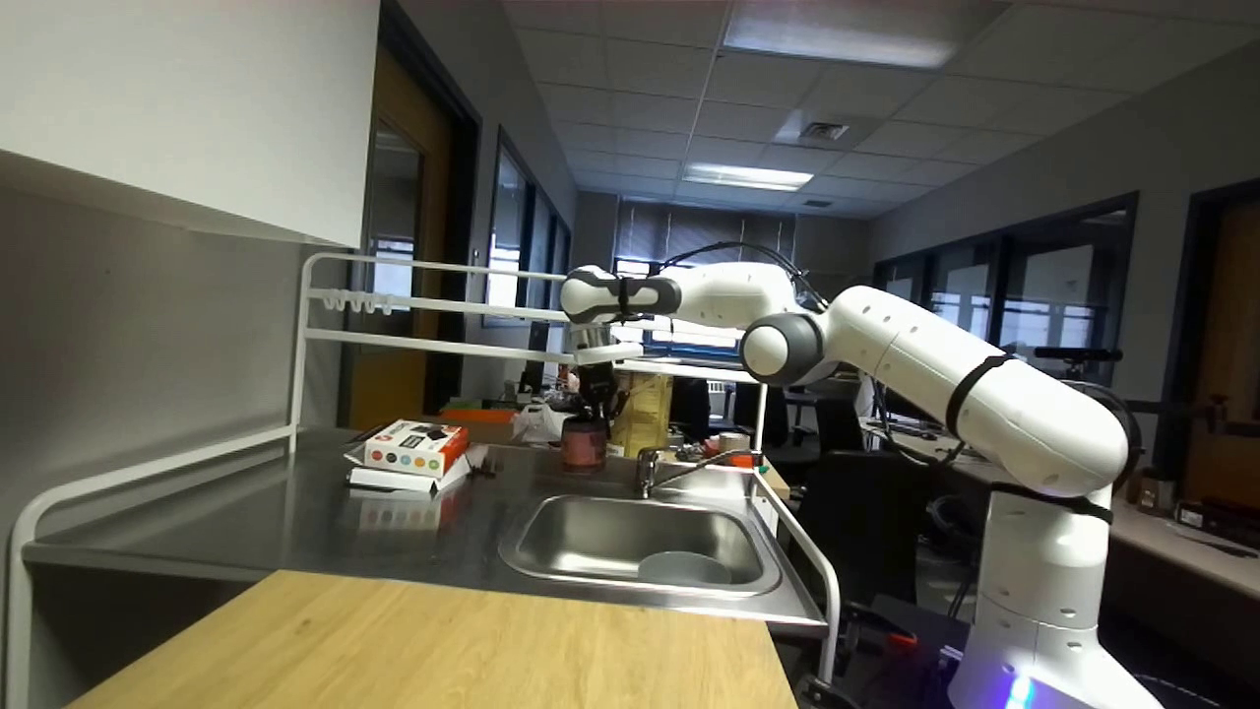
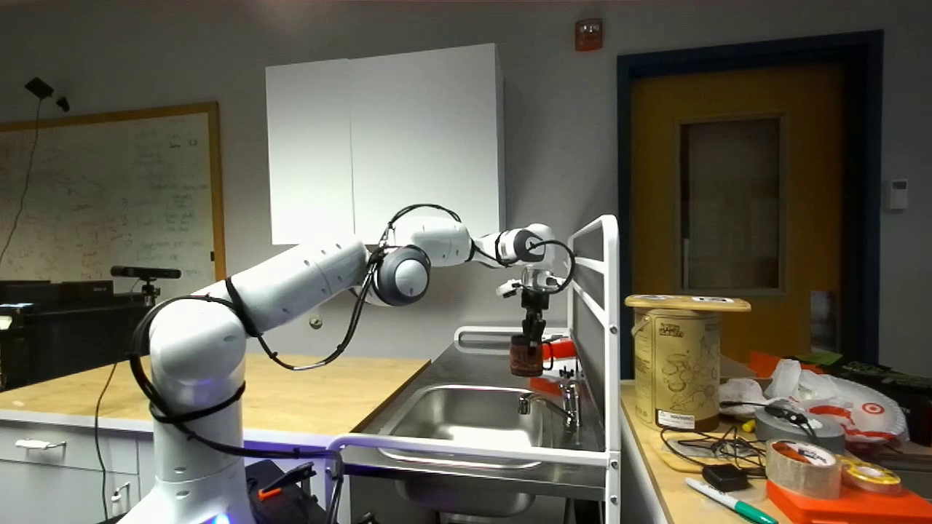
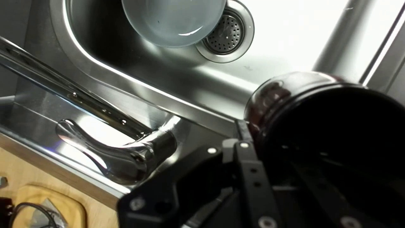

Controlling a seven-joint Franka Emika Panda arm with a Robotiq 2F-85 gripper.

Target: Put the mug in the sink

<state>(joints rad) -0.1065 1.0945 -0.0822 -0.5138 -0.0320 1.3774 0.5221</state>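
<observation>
The dark red mug (image 2: 526, 356) hangs upright in the air beyond the sink's far end, its handle toward the rack; it also shows in an exterior view (image 1: 584, 445). In the wrist view the mug (image 3: 294, 85) is close to the camera, its dark opening filling the right side. My gripper (image 2: 534, 339) points down and is shut on the mug near its rim; one finger lies against the outer wall, the second is lost in shadow. The steel sink (image 1: 640, 588) is below and beside the mug; its rim also shows in the wrist view (image 3: 133, 90).
A pale grey bowl (image 3: 174, 23) lies in the sink beside the drain (image 3: 226, 34). The faucet (image 2: 571, 407) stands at the sink's back edge, close to the mug. A white rail rack (image 2: 610, 327) borders the counter. An orange-white box (image 1: 409, 448) sits on the counter.
</observation>
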